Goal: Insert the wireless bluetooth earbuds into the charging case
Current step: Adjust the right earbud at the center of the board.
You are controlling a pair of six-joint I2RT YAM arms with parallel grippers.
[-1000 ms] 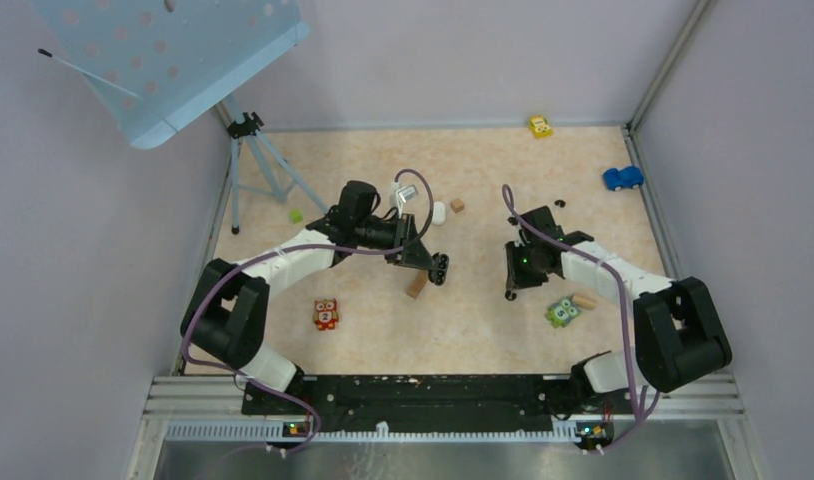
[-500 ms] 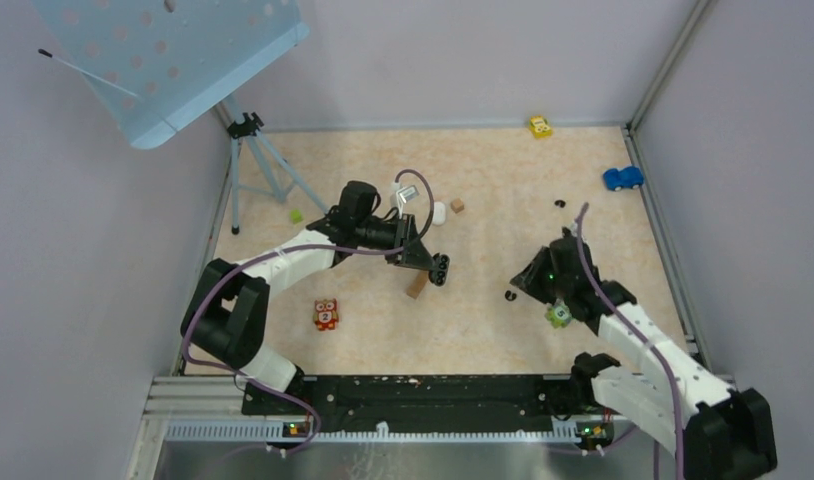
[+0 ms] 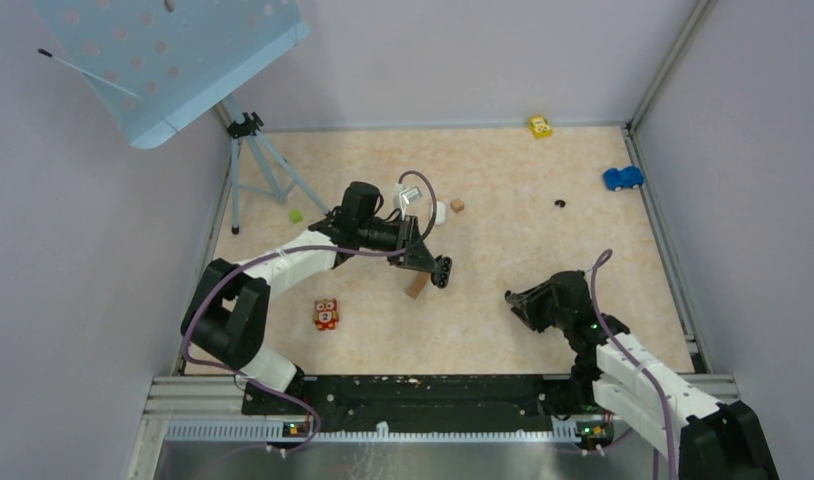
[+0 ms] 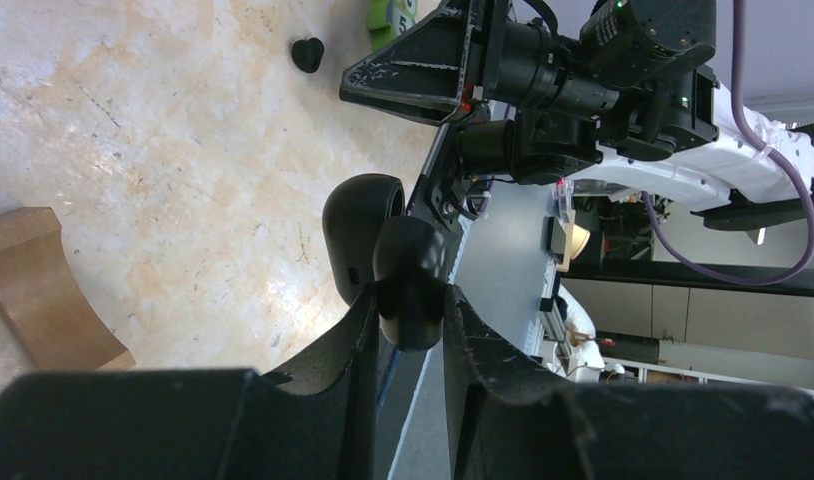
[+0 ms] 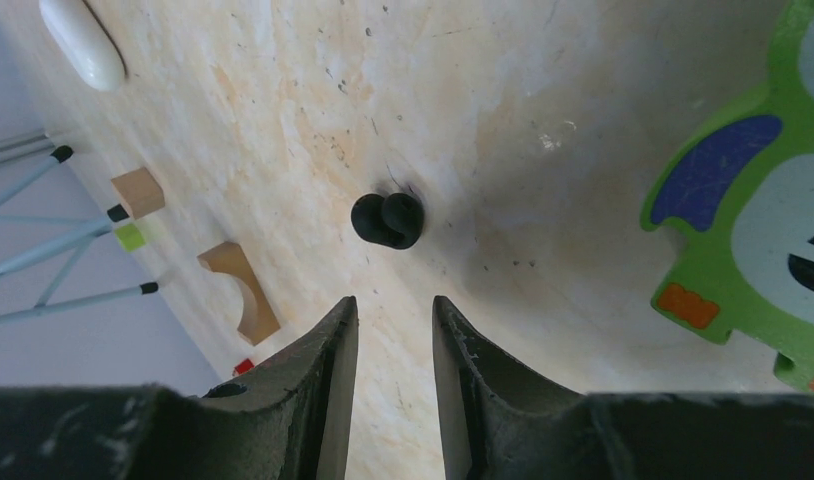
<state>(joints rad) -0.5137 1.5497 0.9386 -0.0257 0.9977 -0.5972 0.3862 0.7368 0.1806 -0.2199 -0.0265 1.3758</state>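
My left gripper (image 3: 441,270) (image 4: 403,300) hangs above the table's middle, shut on the black charging case (image 4: 407,268). A second rounded black part of the case (image 4: 361,232) stands beside the part it grips. My right gripper (image 3: 514,297) (image 5: 393,305) is low over the table, open, with nothing between its fingers. A black earbud (image 5: 387,220) lies on the table just ahead of the right fingertips, apart from them. The left wrist view shows it too, as the black earbud (image 4: 306,52). Another black earbud (image 3: 559,203) lies farther back on the right.
A green owl tile (image 5: 753,220) lies right beside the right gripper. An arched wooden block (image 3: 416,285) sits under the left gripper, with a small block (image 3: 457,205) and a white rounded object (image 3: 438,212) behind it. Also here: red owl (image 3: 325,314), blue car (image 3: 622,178), yellow car (image 3: 540,126), tripod (image 3: 258,160).
My right arm has swung back toward the near edge, and its jaws have spread. A black earbud now lies free on the table ahead of them. The left arm has held still.
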